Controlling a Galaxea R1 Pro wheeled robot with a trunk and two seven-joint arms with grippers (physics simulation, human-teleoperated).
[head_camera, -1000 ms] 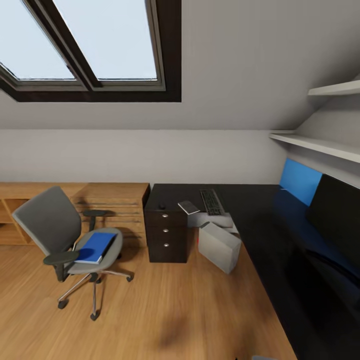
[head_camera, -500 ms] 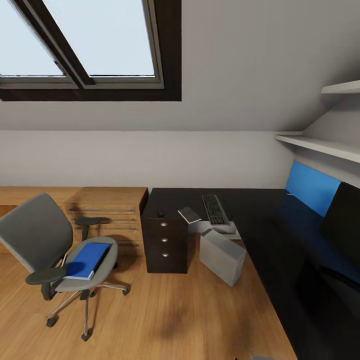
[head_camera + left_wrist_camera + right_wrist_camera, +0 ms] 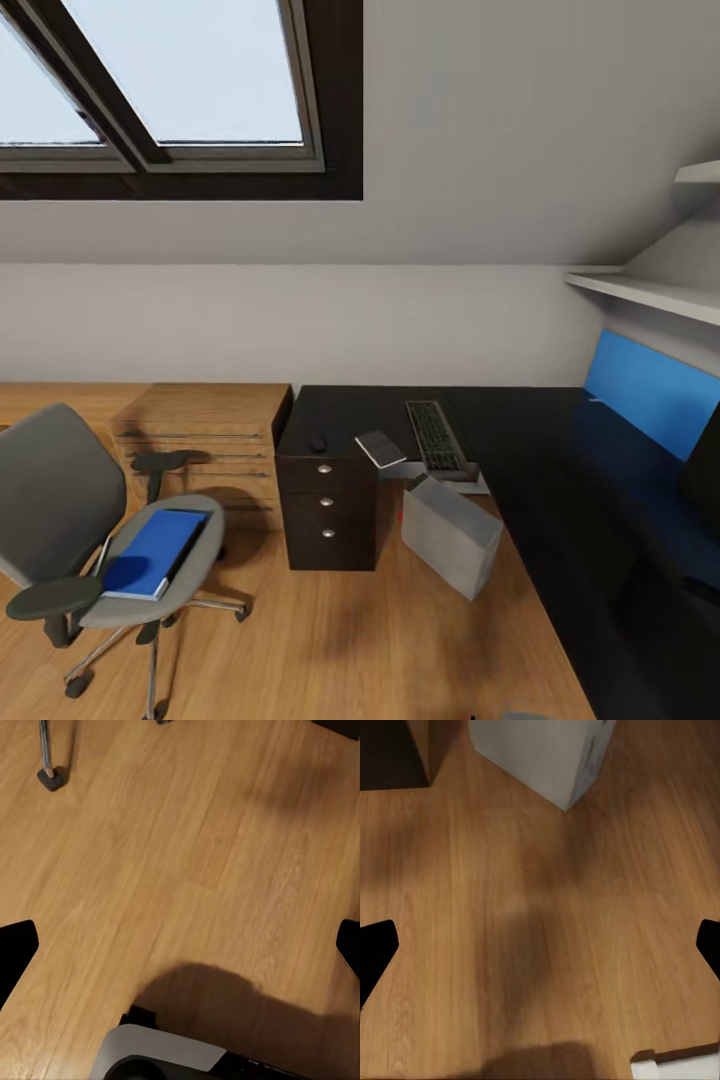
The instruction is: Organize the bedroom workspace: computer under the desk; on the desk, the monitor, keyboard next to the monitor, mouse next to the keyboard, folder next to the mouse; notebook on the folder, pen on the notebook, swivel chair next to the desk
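Observation:
The swivel chair (image 3: 60, 500) stands on the floor at the left, with the blue folder (image 3: 150, 552) lying on its seat. The black L-shaped desk (image 3: 530, 450) runs along the back and right. On it lie the keyboard (image 3: 437, 437), the dark notebook (image 3: 380, 448) at the edge, and the small mouse (image 3: 319, 443) above the drawers. The grey computer (image 3: 450, 535) sits tilted on the floor by the desk, and its corner shows as computer (image 3: 540, 750). The monitor (image 3: 705, 465) is cut off at the right edge. The pen is too small to make out. My left gripper (image 3: 180, 945) and right gripper (image 3: 540, 945) hang open over bare floor.
A dark three-drawer unit (image 3: 330, 505) stands under the desk's left end, beside a light-wood dresser (image 3: 200, 430). A blue wall panel (image 3: 650, 395) and white shelves (image 3: 650, 292) line the right wall. A chair caster (image 3: 51, 778) is near my left gripper. Wood floor (image 3: 340, 640) lies open ahead.
The whole head view has shifted: the camera has moved closer to the desk, pushing the chair toward the lower left and the monitor toward the right edge. Nothing itself has moved.

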